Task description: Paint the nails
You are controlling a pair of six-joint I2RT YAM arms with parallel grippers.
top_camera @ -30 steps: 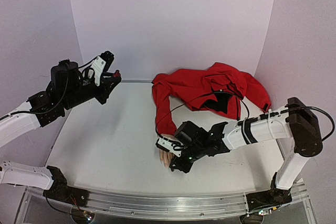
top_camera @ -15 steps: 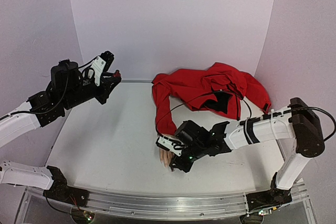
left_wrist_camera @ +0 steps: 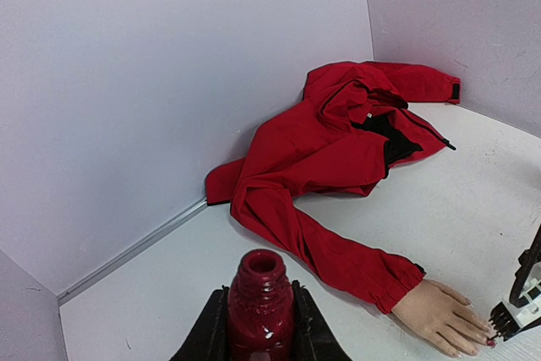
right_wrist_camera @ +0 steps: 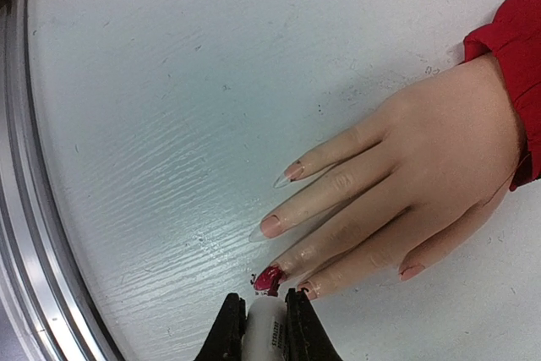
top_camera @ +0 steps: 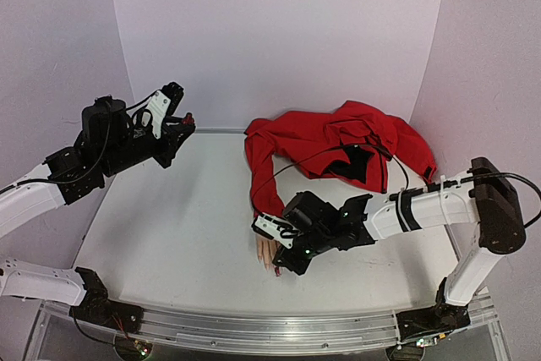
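1. The mannequin hand (right_wrist_camera: 414,166) lies flat at the right of the right wrist view, fingers pointing lower left; its red sleeve (right_wrist_camera: 507,57) fills the upper right corner.
2. Of the nails (right_wrist_camera: 270,226), one near bottom centre is dark red; the rest are pale pink.
3. The right gripper (right_wrist_camera: 264,314) is clenched on a white brush handle (right_wrist_camera: 265,336), its tip at the red nail.
4. The left gripper (left_wrist_camera: 260,340), at bottom centre of its view, grasps an open dark-red polish bottle (left_wrist_camera: 260,298).

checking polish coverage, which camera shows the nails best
Right wrist view: the nails sit close up, one dark red, the rest mostly bare. The left wrist view shows them tiny in its corner; in the top view the right tool hides most of them.
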